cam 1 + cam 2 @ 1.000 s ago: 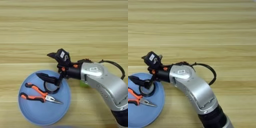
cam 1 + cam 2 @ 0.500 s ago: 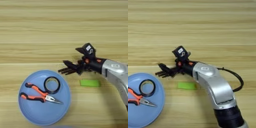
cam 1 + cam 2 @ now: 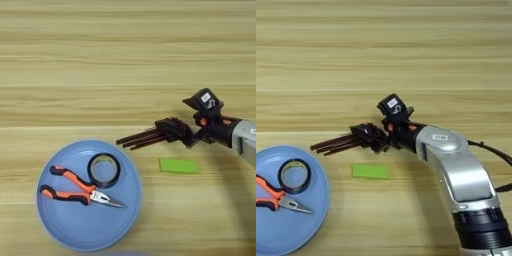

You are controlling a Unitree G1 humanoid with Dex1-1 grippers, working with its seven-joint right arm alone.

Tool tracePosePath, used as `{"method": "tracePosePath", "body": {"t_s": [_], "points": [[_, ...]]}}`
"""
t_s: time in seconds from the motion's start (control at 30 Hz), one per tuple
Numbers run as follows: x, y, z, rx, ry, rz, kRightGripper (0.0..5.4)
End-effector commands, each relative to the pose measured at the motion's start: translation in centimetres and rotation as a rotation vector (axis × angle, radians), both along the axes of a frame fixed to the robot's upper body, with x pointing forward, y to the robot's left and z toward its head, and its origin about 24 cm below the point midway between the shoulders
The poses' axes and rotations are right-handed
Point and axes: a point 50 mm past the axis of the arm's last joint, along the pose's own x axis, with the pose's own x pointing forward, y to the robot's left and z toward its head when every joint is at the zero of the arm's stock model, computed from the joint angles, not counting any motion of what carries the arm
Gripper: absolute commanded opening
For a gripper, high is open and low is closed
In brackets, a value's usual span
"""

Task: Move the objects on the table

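A bundle of dark hex keys (image 3: 147, 136) lies on the wooden table (image 3: 125, 50), its long ends fanning out to the left. My right gripper (image 3: 183, 134) sits at the bundle's thick right end, and its black parts merge with the dark keys. A flat green block (image 3: 178, 165) lies just below the gripper. Orange-and-black needle-nose pliers (image 3: 75, 186) rest in a blue plate (image 3: 60, 232) at the lower left, beside a black tape ring (image 3: 104, 170). The silver forearm (image 3: 456, 165) comes in from the lower right.
The plate's right rim lies a short way left of the green block (image 3: 370, 171). The hex keys' tips (image 3: 318, 147) end just above the plate's upper edge. Bare wood spans the whole upper half of the table.
The gripper was over the blue plate with the black tape ring a second ago. The ring now lies in the plate, and the gripper has pulled back right to the hex keys.
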Motion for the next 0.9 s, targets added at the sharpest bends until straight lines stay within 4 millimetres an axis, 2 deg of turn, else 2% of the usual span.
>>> {"method": "tracePosePath", "body": {"t_s": [0.03, 0.17, 0.47, 0.67, 0.9], "points": [[0.9, -1.6, 2.1, -0.037, -0.105, 0.028, 5.39], [1.1, -2.6, 1.5, -0.034, -0.079, 0.04, 5.39], [1.0, -3.4, 0.6, -0.078, -0.045, 0.14, 5.39], [2.3, -3.3, 0.3, -0.135, -0.052, 0.151, 5.39], [3.2, -2.9, -0.9, -0.187, -0.031, 0.168, 5.39]]}}
